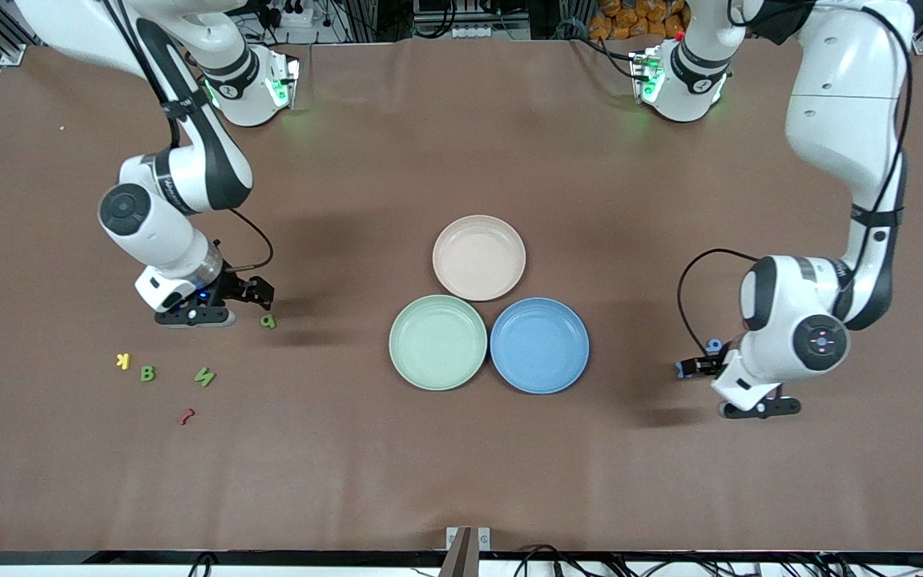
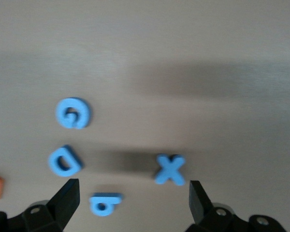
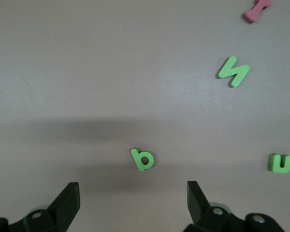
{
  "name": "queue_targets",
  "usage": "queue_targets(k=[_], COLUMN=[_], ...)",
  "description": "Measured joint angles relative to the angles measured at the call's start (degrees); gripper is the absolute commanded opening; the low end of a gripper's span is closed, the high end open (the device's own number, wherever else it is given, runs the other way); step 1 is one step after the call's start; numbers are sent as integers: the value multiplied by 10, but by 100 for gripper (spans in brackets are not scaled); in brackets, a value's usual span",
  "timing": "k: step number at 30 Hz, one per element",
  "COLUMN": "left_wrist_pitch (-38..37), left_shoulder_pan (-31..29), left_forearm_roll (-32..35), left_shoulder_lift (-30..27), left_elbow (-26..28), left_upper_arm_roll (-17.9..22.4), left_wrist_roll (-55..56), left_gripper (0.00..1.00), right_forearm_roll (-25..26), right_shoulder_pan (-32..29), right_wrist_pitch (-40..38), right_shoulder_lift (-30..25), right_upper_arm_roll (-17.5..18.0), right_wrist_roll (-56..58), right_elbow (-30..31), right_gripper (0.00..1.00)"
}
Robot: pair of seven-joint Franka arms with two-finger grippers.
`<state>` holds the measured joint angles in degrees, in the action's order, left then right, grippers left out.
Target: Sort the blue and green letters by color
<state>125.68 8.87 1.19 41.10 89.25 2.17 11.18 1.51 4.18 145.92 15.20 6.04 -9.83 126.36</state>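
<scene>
While all three plates sit bare, nothing sorted yet: green plate point(image 1: 437, 342) and blue plate point(image 1: 539, 344) glossy, round, shallow-rimmed. Right gripper point(image 3: 133, 203) spread wide, empty, over chunky matte green p point(image 3: 143, 159), near N point(image 3: 233, 71) and u point(image 3: 280, 163). Left gripper point(image 2: 134, 203) equally wide, empty, above blue X point(image 2: 169, 169), b point(image 2: 104, 203), D point(image 2: 64, 161), G point(image 2: 73, 113) at its end.

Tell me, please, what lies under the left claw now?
Under the open left claw lie four blue letters: X, D, G, b. In the front view the arm covers most of them.
</scene>
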Motion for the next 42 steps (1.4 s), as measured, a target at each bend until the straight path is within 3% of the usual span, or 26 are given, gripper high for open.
queue_targets(k=[8,29,42], left_wrist_pitch=[37,52,52], left_shoulder_pan=[21,15,16], left_forearm_roll=[0,-1,-1], left_shoulder_lift=[22,46,46], left_elbow=[-3,-4,1], left_upper_arm_roll=[1,3,2], left_wrist_roll=[12,49,67], left_gripper=[100,100,100], right_forearm_roll=[68,70,71], right_shoulder_pan=[0,0,1], right_wrist_pitch=[7,62,65], right_shoulder_lift=[32,102,113], right_upper_arm_roll=[0,-1,0], right_wrist_roll=[-70,-81,-87], right_elbow=[-4,-26,-28], right_gripper=[83,72,62])
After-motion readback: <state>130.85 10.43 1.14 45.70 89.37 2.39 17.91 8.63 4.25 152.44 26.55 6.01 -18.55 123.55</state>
